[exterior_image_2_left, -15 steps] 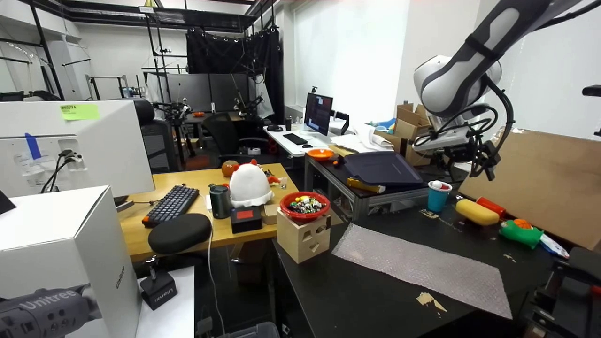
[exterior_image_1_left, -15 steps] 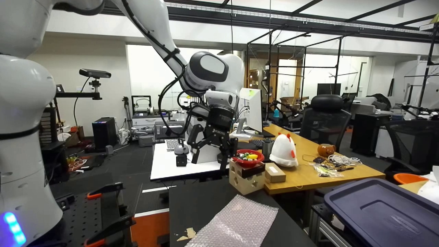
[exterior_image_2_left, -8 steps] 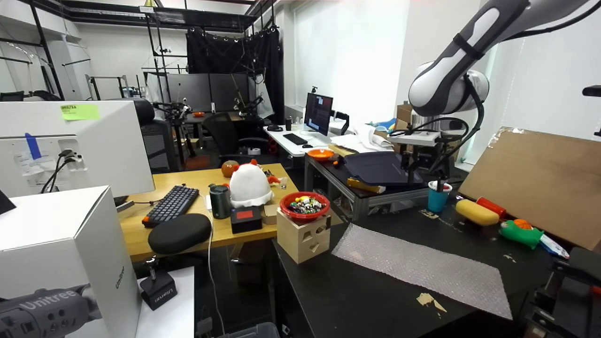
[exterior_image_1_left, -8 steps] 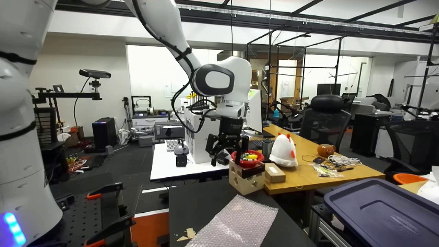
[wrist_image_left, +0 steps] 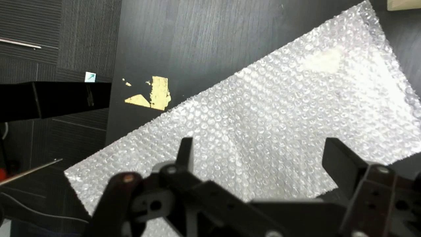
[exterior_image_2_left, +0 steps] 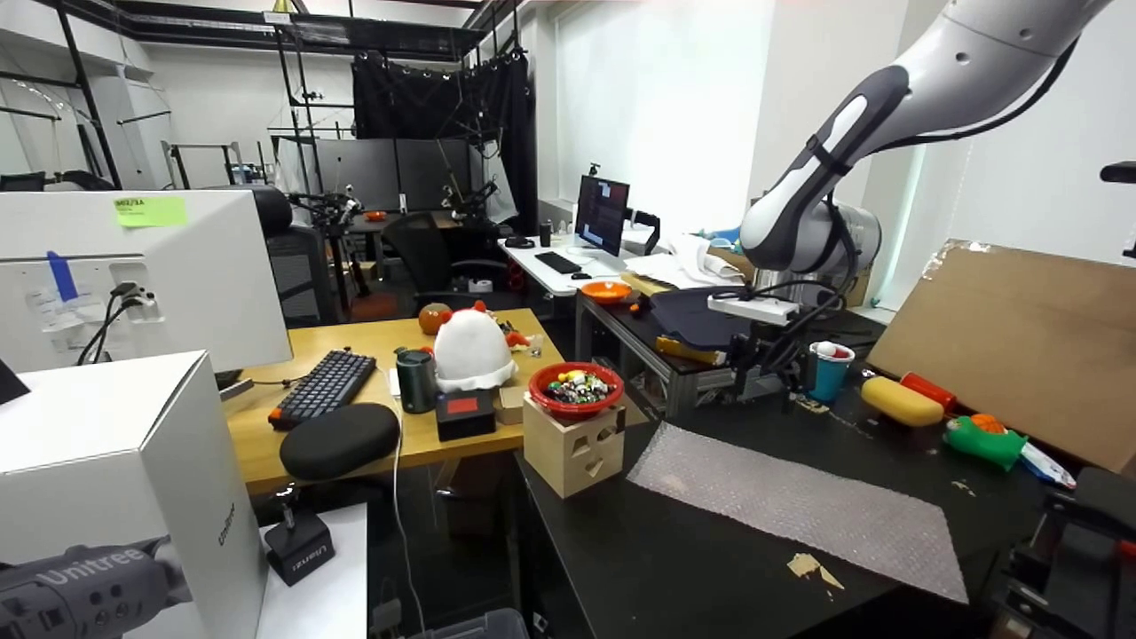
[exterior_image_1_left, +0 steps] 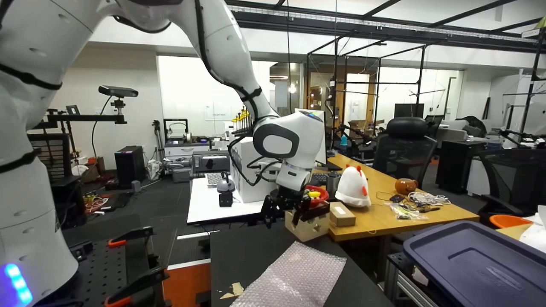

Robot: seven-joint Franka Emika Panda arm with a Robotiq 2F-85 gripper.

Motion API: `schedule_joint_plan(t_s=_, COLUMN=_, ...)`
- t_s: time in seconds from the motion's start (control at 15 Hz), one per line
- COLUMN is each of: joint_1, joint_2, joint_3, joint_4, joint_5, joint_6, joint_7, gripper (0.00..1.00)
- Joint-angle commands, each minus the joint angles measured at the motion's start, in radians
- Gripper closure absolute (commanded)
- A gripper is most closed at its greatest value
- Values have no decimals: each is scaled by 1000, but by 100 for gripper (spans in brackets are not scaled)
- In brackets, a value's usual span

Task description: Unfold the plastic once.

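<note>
Whitish bubbled plastic point(wrist_image_left: 256, 108) lies flat on the black tabletop point(exterior_image_2_left: 639, 568), spread as a long rectangle; how many layers it has cannot be told. Just beside one end of the plastic stands a pale wooden box point(exterior_image_2_left: 572, 454) with shapes cut into it, and on top of that box sits a red bowl point(exterior_image_2_left: 577, 411) filled with small colourful pieces point(exterior_image_2_left: 577, 389). The hand point(wrist_image_left: 261, 151) hangs above the plastic's level, apart from it, its fingers point(wrist_image_left: 343, 164) spread wide and holding nothing; in the wrist view both fingertips show against the plastic. Torn yellowish scraps point(wrist_image_left: 159, 93) lie just beside one long edge of the plastic. Off the opposite long edge, well apart from the plastic, a blue cup point(exterior_image_2_left: 827, 380) stands upright with something red and white point(exterior_image_2_left: 832, 350) in it. Near that cup, on the same side of the plastic, lie a yellow oblong thing point(exterior_image_2_left: 901, 401), a red thing point(exterior_image_2_left: 929, 392) and a green thing point(exterior_image_2_left: 985, 444) with orange on it. Behind these, farther from the plastic, rises a large brown board point(exterior_image_2_left: 1012, 337).
</note>
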Motion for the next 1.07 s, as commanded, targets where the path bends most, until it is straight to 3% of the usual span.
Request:
schedule_joint_plan(t_s=0.0, joint_1=-55, joint_2=113, joint_3=59, joint_4=93, joint_5=61, joint_6=-2, joint_7=-67, gripper=0)
schedule_joint_plan(t_s=0.13, joint_1=-62, joint_2=149, joint_3=66, joint_4=120, joint_5=39, joint_6=-3, joint_7=-136, gripper=0)
schedule_joint_plan(t_s=0.4, joint_1=-31, joint_2=207, joint_3=16, joint_4=174, joint_5=-108, joint_6=-64, joint_7=-279, gripper=0)
schedule_joint_plan(t_s=0.6, joint_1=-34, joint_2=236, joint_3=27, joint_4=213, joint_5=-163, joint_6=-97, joint_7=-394, gripper=0)
schedule_joint_plan(t_s=1.0, joint_1=6, joint_2=234, joint_3=14, joint_4=204, joint_5=-146, joint_6=-71, joint_7=-384, gripper=0)
